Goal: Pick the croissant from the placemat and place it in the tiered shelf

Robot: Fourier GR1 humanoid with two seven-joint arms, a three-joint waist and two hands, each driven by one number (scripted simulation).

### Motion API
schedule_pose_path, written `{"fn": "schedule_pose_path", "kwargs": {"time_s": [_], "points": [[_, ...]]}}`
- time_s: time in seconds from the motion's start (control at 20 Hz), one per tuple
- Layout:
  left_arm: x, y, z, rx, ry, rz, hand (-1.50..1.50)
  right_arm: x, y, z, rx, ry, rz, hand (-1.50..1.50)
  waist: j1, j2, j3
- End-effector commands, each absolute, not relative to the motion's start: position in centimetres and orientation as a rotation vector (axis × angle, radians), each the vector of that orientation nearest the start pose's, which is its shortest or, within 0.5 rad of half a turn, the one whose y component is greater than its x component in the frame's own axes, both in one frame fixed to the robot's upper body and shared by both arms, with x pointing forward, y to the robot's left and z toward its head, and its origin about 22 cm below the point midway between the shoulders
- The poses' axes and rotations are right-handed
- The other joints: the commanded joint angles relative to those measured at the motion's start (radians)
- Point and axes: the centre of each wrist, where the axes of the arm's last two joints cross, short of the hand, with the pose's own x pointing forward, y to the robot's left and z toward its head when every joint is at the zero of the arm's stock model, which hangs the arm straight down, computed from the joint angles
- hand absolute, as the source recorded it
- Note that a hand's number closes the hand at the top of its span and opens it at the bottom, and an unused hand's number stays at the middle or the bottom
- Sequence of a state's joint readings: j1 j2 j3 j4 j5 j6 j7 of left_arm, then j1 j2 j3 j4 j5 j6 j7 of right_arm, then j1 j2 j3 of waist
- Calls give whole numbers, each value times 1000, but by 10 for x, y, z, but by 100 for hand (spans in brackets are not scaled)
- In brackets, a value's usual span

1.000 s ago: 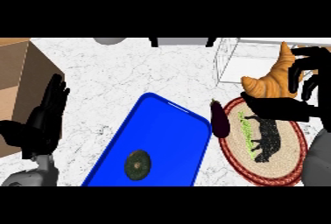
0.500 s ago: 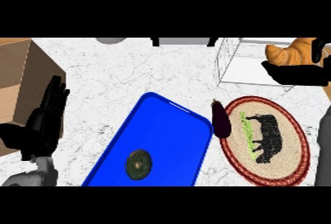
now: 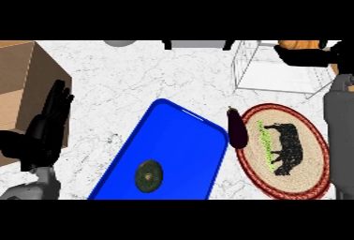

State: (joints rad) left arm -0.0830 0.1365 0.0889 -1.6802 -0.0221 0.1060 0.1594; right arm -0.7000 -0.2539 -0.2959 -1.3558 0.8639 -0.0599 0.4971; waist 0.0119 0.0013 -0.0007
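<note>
My right hand (image 3: 307,55) is at the top right, over the white wire tiered shelf (image 3: 276,70), curled round the golden croissant (image 3: 304,44), of which only a sliver shows at the view's upper edge. The round placemat (image 3: 307,180) with a black cow and a red rim lies at the lower right with nothing on it. My grey right forearm (image 3: 339,122) runs up along the right edge. My left hand (image 3: 45,126) rests open at the left, fingers up.
A dark purple eggplant (image 3: 237,127) lies between the placemat and a large blue tray (image 3: 180,140). A small dark round item (image 3: 149,175) sits on the tray. A brown cardboard box (image 3: 24,89) stands at the far left. A grey object (image 3: 121,42) shows at the top edge.
My right hand has carried the croissant up and away from the placemat to the shelf at the top right. The left hand has stayed still.
</note>
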Motion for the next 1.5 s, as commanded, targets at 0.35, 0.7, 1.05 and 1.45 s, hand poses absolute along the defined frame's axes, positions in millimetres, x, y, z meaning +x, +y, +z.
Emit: {"fn": "schedule_pose_path", "kwargs": {"time_s": [0.35,0.7,1.05,1.45], "points": [[260,291,63,222,-1613,45,0,414,-290,125,-1134,-1448,240,150,7,4,1],[262,269,58,245,-1624,21,0,435,-305,137,-981,-1429,61,-150,17,9,2],[265,273,67,242,-1626,26,0,436,-328,133,-909,-1462,82,-150,12,7,2],[267,261,77,245,-1627,47,0,439,-327,172,-827,-1632,-77,-150,-6,-2,1]]}}
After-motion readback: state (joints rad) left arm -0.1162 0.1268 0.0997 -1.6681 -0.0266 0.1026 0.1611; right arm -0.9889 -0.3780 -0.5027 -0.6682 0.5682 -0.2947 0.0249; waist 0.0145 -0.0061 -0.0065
